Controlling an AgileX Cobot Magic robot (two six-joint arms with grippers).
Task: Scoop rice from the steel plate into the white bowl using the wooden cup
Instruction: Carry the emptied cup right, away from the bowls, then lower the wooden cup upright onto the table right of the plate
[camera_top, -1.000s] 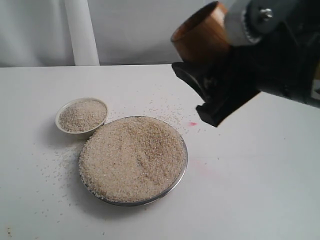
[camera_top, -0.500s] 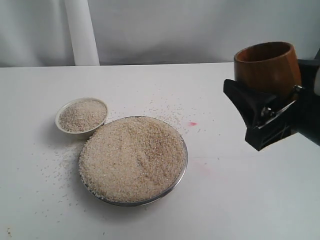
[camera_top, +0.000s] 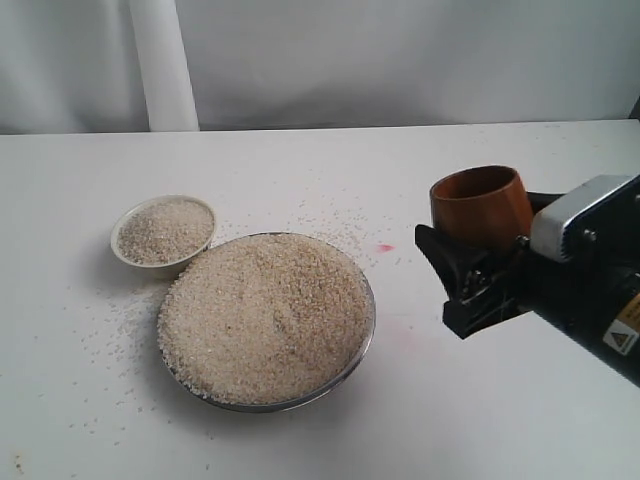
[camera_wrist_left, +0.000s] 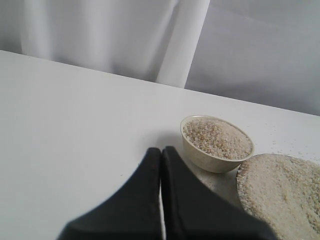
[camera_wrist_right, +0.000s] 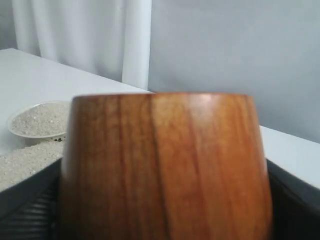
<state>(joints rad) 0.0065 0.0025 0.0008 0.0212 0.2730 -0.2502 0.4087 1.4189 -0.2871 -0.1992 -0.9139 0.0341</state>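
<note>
While the wooden cup (camera_top: 480, 205) is being lowered through the air off to the right of the steel plate (camera_top: 371, 322), well clear of its rim, it is gripped round its lower belly by the right gripper (camera_top: 487, 232). One black finger is seen on the near side and the other is mostly hidden behind the wood. So the fingers (camera_top: 450, 270) are clamped on the cup, not slack. It is held mouth-up and close to level, probably so that nothing gets tipped out. Whether anything is inside can't be told, since the interior just reads as dark. The base is well clear of the surface (camera_top: 450, 420).

The rice (camera_top: 265, 315) is piled high across the plate, pretty much to the rim. The white bowl (camera_top: 135, 262) is tucked right against the plate's far-left edge, presumably so each scoop has a short trip. It is already heaped, so the job looks well along, maybe about done.

Loose grains (camera_top: 330, 215) are scattered around both dishes, so spills are clearly a thing here. A small pink mark (camera_top: 385, 247) is seen between plate and cup.

The left gripper (camera_wrist_left: 161, 155) is kept out of the way near the bowl, fingers pressed together on nothing.
</note>
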